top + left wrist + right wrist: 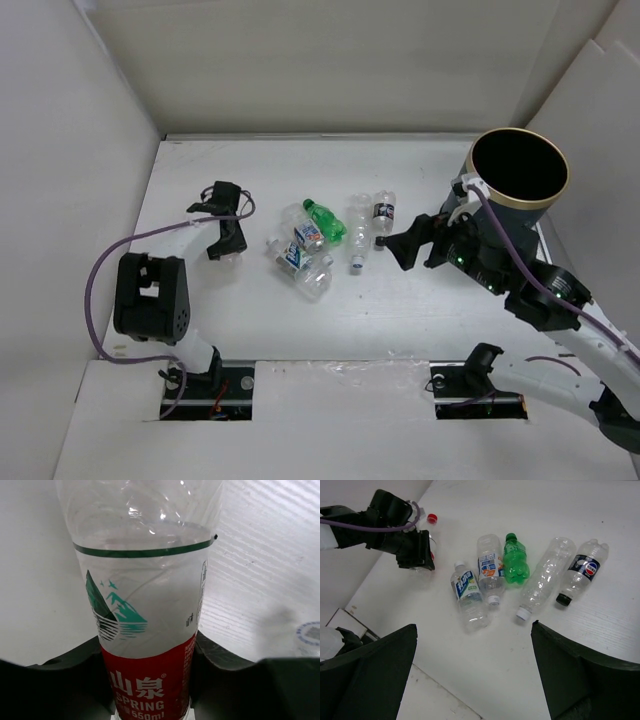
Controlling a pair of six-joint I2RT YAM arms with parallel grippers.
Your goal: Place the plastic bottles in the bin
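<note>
My left gripper (pixel 226 243) is shut on the red-label bottle (pixel 145 630); in the left wrist view both jaws press its sides. The right wrist view shows its red cap (pixel 432 517) beyond the left gripper (pixel 415 552). Several more bottles lie mid-table: a green one (pixel 325 221), two blue-labelled ones (pixel 308 235) (pixel 290 256), a clear white-capped one (pixel 358 236) and a black-labelled one (pixel 383 214). My right gripper (pixel 398 246) is open and empty, just right of them. The dark bin (pixel 518 170) with a tan rim stands at the back right.
White walls enclose the table on the left, back and right. The tabletop lies under the right gripper (pixel 475 650). The right arm's body sits between the bottles and the bin.
</note>
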